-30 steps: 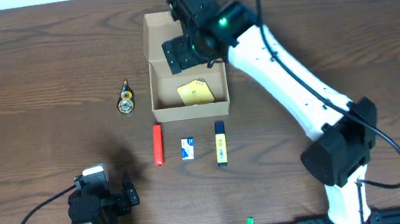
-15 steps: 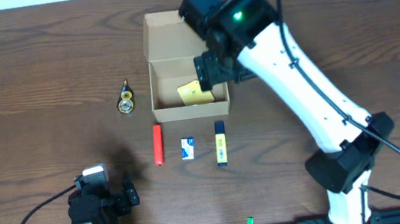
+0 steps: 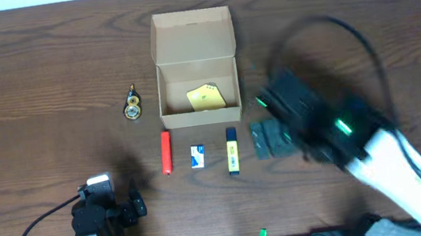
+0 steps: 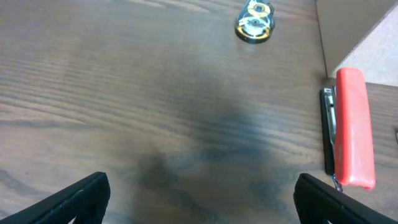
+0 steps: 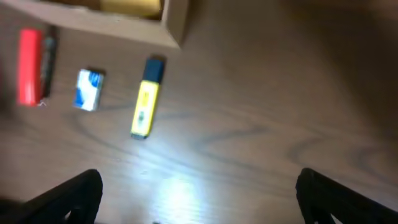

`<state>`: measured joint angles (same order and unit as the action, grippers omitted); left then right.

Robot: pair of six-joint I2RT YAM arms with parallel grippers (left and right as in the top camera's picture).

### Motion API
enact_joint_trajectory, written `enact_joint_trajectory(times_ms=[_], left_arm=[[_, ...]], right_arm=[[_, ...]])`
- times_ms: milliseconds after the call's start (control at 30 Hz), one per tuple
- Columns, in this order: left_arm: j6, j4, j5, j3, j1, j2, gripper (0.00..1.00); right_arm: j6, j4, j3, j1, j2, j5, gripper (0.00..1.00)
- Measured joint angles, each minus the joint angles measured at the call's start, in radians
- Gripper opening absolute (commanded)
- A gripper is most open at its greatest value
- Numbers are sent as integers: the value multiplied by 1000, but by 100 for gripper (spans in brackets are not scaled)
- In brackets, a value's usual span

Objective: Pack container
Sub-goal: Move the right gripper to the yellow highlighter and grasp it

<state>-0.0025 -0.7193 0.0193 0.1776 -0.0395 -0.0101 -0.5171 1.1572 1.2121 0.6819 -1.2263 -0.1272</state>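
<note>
The tan cardboard box (image 3: 197,83) stands open at the table's back centre with its flap lid up, and a pale yellow sticky-note pad (image 3: 206,96) lies inside. In front of it lie a red stapler (image 3: 166,151), a small blue-white item (image 3: 197,155) and a yellow highlighter (image 3: 232,151). A small gold item (image 3: 133,105) lies left of the box. My right gripper (image 3: 271,138) is open and empty, well above the table right of the highlighter (image 5: 145,105). My left gripper (image 4: 199,199) is open and empty near the front left edge, the stapler (image 4: 353,135) ahead on its right.
The box corner (image 5: 168,25) shows at the top of the right wrist view, with the stapler (image 5: 28,67) and blue-white item (image 5: 89,89) to the left. The gold item (image 4: 254,22) lies far ahead in the left wrist view.
My right arm has swung from over the box back toward the front right, now blurred beside the highlighter. The sticky-note pad stays in the box. The left arm has not moved.
</note>
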Motion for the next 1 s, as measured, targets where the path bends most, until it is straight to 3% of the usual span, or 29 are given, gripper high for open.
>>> enact_joint_trajectory(times_ms=[133,300,433,600,833,1000], left_arm=[[0,1,0,-1,0,0,95],[0,2,0,-1,0,0,95],[0,2,0,-1,0,0,95],[0,2,0,-1,0,0,95],[0,2,0,-1,0,0,95],[0,2,0,-1,0,0,95]], right_arm=[[-125,-260,-352,28,223,67,99],[-325,-433,-547,101,141,98,99],[-420,-499,-526,144,-18,103,99],[-433,-415,-372,151,-228,89,99],[-421,-333,-162,151,-382,22,99],[-438,-316,-140,151,-468,6,99]])
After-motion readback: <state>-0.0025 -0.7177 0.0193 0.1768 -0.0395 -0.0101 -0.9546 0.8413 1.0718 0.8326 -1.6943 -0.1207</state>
